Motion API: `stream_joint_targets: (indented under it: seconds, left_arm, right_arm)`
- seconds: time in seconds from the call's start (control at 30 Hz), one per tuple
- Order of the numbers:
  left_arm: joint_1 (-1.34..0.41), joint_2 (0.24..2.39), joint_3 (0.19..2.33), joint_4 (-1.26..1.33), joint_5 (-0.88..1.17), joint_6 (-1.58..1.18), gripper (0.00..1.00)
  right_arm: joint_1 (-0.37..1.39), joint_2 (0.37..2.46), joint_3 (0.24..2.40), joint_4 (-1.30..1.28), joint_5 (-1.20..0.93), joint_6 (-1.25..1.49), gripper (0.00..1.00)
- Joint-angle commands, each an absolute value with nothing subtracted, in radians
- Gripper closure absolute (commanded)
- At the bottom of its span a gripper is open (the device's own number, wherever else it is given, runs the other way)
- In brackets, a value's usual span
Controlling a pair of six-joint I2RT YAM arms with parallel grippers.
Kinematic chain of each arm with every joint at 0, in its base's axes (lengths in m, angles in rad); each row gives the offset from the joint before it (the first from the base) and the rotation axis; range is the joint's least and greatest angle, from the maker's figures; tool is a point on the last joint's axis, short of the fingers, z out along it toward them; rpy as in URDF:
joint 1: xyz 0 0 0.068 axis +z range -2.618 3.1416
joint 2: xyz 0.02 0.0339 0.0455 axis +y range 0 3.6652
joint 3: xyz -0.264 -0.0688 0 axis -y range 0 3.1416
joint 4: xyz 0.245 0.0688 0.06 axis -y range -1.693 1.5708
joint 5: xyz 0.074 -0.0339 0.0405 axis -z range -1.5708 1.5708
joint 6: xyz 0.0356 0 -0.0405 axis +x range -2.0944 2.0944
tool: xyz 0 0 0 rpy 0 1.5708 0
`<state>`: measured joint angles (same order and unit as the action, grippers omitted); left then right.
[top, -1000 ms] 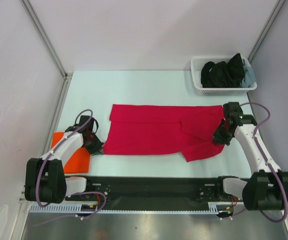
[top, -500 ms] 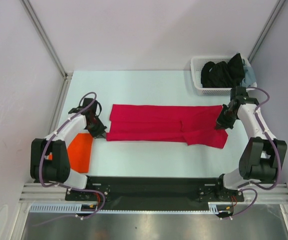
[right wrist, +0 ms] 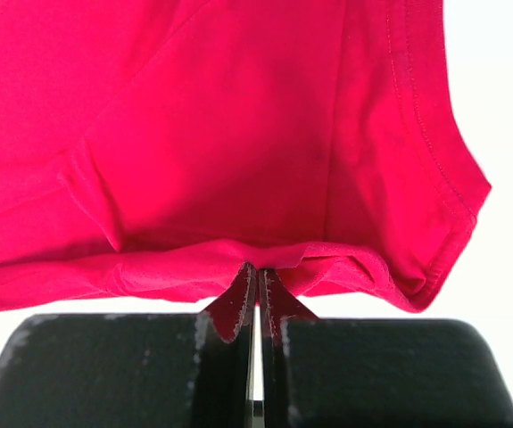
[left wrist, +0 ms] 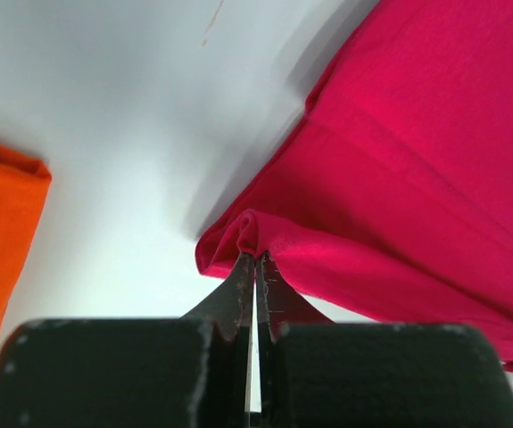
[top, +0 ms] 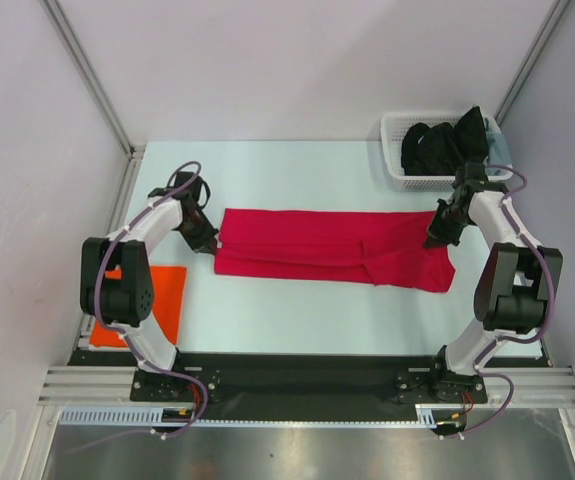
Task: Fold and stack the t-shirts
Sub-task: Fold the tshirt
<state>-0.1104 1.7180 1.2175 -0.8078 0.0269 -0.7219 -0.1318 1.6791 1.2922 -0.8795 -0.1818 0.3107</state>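
Centre: spread shirt (top: 332, 250) — folded shirt (top: 167, 300) near-left, basket (top: 437, 180) far-right.

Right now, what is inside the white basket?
Black garments are piled in the white basket, rising above its rim, with a bit of grey-blue cloth at its right end. How many pieces there are, and anything beneath them, is covered.

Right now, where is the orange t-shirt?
Top view: the orange t-shirt lies near-left on the table, beside the left arm, apart from the red t-shirt.
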Motion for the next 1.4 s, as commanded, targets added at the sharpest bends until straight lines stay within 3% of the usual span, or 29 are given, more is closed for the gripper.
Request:
stream_joint_targets:
  seconds: [0.0,1.37]
  left_arm:
    - [-0.115,1.759,1.293,-0.830,0.012,-0.698,1.00]
    - [-0.133,2.022,1.571,-0.890,-0.031,-0.614,1.00]
  right_arm:
    - [-0.140,1.697,1.339,-0.861,-0.196,0.290,1.00]
    - [-0.199,1.769,1.335,-0.842,-0.221,0.307,0.97]
